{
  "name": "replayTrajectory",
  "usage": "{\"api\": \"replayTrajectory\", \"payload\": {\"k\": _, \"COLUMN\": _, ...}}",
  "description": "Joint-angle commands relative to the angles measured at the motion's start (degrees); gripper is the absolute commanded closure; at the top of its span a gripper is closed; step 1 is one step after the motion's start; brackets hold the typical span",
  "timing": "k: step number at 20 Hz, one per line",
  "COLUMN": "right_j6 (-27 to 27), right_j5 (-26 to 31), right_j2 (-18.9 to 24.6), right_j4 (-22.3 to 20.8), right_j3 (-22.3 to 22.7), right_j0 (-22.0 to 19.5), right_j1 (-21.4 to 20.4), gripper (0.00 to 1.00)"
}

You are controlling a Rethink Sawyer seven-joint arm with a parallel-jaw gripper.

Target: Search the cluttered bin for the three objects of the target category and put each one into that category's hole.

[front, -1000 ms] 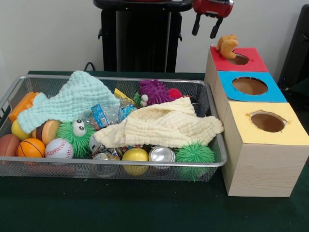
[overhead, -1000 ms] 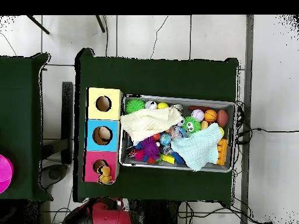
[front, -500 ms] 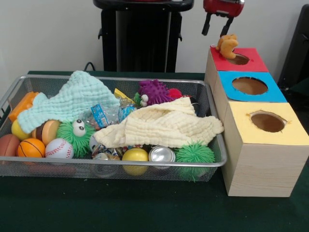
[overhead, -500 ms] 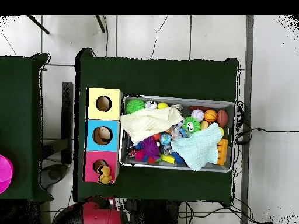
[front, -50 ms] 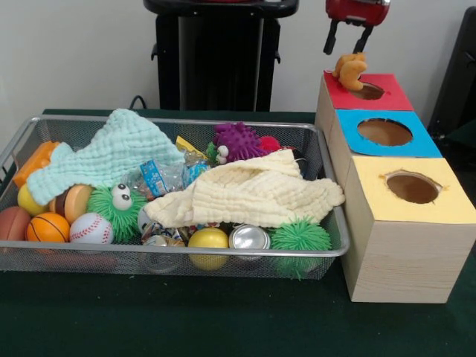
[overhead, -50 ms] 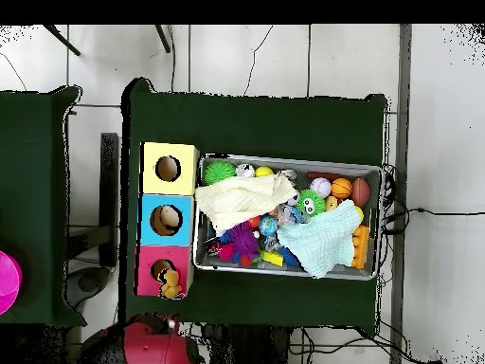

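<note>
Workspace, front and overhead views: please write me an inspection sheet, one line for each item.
Surface: dark green table cover under the bin and the boxes.
Job's things: orange plush toy sits at the rim of the red box's hole, not yet inside; blue box and yellow box holes show nothing inside.
Clutter: wire bin holds a mint cloth, a cream cloth, balls, a can and spiky toys.
Grippers: gripper open, above the plush toy, apart from it.
Cables: black cables on the floor beside the table.
Surroundings: white tiled floor; pink object on a second table.
</note>
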Motion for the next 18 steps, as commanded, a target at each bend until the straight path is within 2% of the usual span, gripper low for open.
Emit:
{"api": "replayTrajectory", "payload": {"k": 1, "right_j6": 15.9, "right_j5": 6.5, "right_j2": -0.1, "right_j4": 4.6, "right_j3": -8.6, "right_j0": -0.6, "right_j1": 2.2, "gripper": 0.00}}
{"api": "replayTrajectory", "payload": {"k": 7, "right_j6": 15.8, "right_j5": 8.5, "right_j2": -1.1, "right_j4": 5.2, "right_j3": -9.2, "right_j0": -0.5, "right_j1": 1.1, "gripper": 0.00}}
{"api": "replayTrajectory", "payload": {"k": 18, "right_j6": 14.4, "right_j5": 7.7, "right_j2": -0.8, "right_j4": 6.4, "right_j3": -9.1, "right_j0": -1.9, "right_j1": 1.0, "gripper": 0.00}}
